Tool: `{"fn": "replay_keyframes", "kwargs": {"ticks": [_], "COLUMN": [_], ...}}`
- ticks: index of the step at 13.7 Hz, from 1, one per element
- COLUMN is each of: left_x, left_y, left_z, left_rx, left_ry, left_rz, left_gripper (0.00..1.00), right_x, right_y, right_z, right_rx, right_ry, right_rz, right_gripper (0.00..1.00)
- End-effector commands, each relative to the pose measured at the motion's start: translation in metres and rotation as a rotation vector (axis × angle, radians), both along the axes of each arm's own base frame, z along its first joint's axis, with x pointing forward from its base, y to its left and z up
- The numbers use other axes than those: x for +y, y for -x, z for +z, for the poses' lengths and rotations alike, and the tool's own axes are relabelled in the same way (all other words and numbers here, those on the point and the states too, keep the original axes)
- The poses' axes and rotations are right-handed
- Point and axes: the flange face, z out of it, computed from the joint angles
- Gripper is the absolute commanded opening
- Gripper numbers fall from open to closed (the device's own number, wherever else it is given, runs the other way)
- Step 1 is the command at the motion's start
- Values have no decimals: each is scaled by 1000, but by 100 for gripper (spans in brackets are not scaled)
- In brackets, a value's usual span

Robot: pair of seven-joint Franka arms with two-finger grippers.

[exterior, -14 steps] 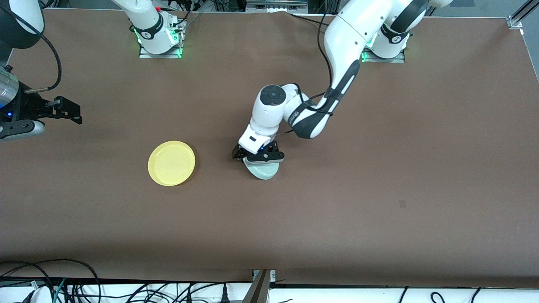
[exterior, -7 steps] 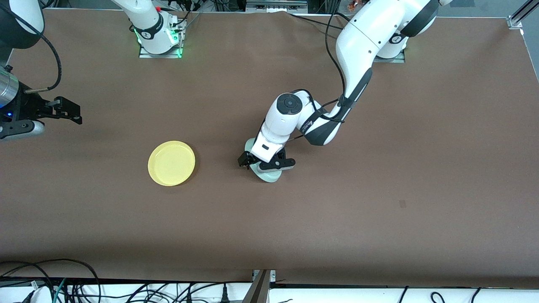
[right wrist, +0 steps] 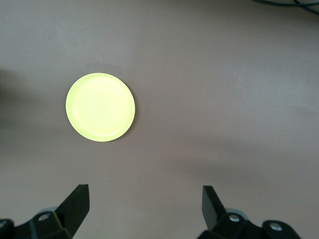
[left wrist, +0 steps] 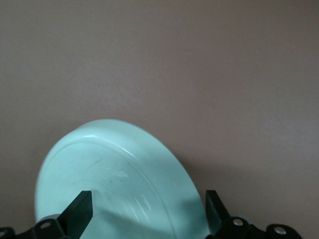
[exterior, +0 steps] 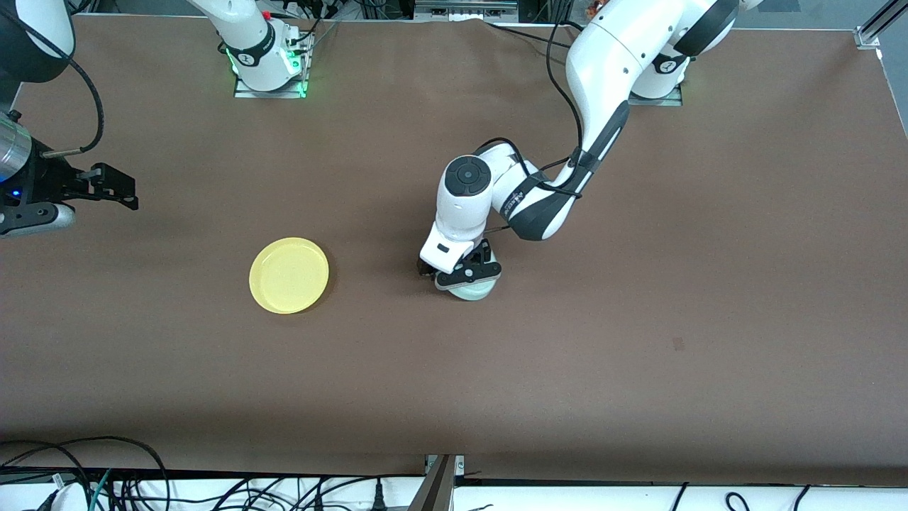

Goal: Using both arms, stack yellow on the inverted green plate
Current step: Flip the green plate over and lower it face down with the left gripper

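Observation:
The yellow plate (exterior: 289,275) lies rim up on the brown table, toward the right arm's end; the right wrist view shows it too (right wrist: 100,107). The pale green plate (exterior: 473,291) sits mid-table, mostly hidden under the left gripper (exterior: 461,273). In the left wrist view the green plate (left wrist: 119,174) looks tilted, its ringed underside facing the camera. The left gripper (left wrist: 147,209) is open just over it, one finger above the plate's face, the other by its rim. The right gripper (exterior: 128,190) waits open in the air at the right arm's end, nothing between its fingers (right wrist: 144,206).
The left arm's elbow and forearm (exterior: 539,206) arch over the table's middle. The arm bases (exterior: 266,67) stand along the table edge farthest from the front camera. Cables (exterior: 106,490) hang below the nearest edge.
The left gripper has turned and shifted toward the left arm's end, and the green plate has moved that way under it. The right arm and the yellow plate have not moved.

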Motion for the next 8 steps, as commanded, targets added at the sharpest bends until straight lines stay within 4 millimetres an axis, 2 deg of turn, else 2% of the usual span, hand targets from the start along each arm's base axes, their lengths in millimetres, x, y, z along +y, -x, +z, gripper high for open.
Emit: {"fn": "replay_keyframes", "kwargs": {"ticks": [1,2,5,7,8], "left_x": [-8,-15,-7,13,27], "left_y": [-4,-6,-10,-21,-34], "left_z": [12,15,16,20,40], "left_rx": [-26,-75,-79,-38,-41], "left_ry": [73,157,134,38,15], "left_rz": [132,160,139,89,65], "left_gripper": [100,100,100,100,100], "right_x": [-1,-1,-1,-1,-1], "right_y": [-1,-1,-1,-1,-1], "right_z": [3,3,3,3,3], "right_rx": [-9,-9,-9,-9,-9], "right_ry": [-15,-15,-15,-17,-15], "right_rz": [2,4,2,2,2], "right_gripper": [100,100,100,100,100]}}
